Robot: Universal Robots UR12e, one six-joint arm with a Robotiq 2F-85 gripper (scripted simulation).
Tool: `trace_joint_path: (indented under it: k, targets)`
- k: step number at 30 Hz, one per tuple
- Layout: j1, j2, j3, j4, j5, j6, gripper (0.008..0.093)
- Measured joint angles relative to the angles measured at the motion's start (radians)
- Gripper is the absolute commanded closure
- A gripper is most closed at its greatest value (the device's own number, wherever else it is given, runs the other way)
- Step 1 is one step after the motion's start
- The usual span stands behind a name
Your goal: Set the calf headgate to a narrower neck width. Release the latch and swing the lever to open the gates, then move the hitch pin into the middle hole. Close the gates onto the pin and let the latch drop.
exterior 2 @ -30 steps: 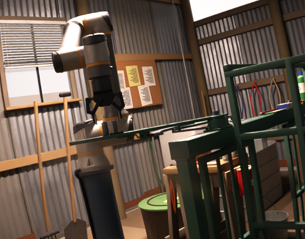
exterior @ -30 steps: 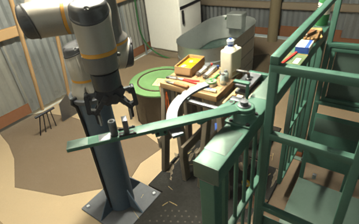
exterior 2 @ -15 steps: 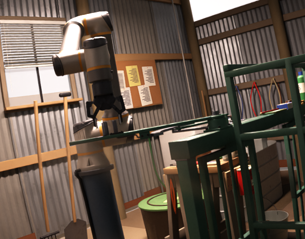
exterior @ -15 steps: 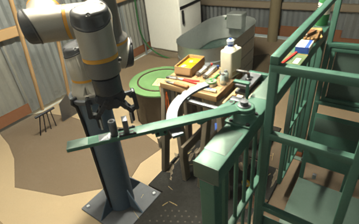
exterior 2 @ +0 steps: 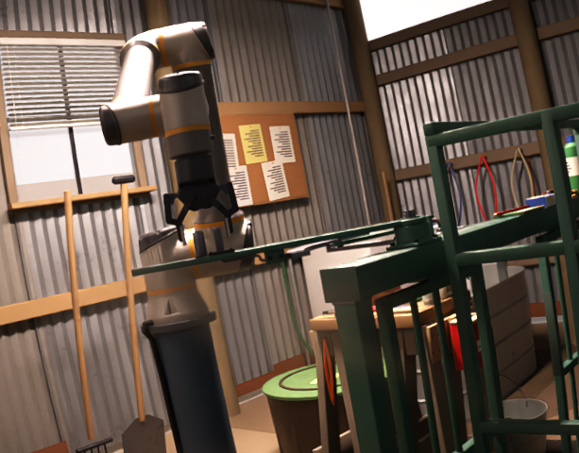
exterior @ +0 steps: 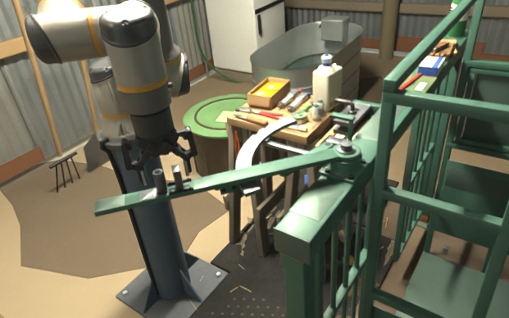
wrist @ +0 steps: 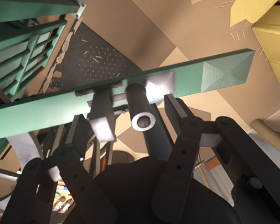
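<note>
My gripper [exterior: 163,169] [exterior 2: 207,233] [wrist: 129,124] is open and holds nothing. It hangs just above the outer end of the long green lever [exterior: 217,180] [exterior 2: 279,246] [wrist: 123,88]. A grey round handle post [exterior: 159,179] [wrist: 139,109] and a flat grey latch tab [exterior: 176,175] [wrist: 101,117] stand up from the lever, between my fingers. The lever runs to a pivot [exterior: 346,147] [exterior 2: 414,228] on top of the green headgate frame [exterior: 340,229] [exterior 2: 402,317]. A curved grey plate [exterior: 256,141] lies under the lever. I cannot see the hitch pin.
A yellow-filled wooden tray [exterior: 268,92] sits on a wooden table [exterior: 287,123] with tools and a white jug [exterior: 327,82], behind the lever. A green-lidded barrel [exterior: 213,119] [exterior 2: 299,390] stands beside it. My dark pedestal [exterior: 157,241] rises under the lever's end.
</note>
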Motion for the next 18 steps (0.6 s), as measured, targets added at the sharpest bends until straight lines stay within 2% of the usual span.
trace_joint_path:
  k: [4,18]
  targets:
    - [0.0,0.0,0.0,0.0,0.0,0.0,0.0144]
    - [0.001,-0.001,-0.001,0.0,0.002,0.0,0.0424]
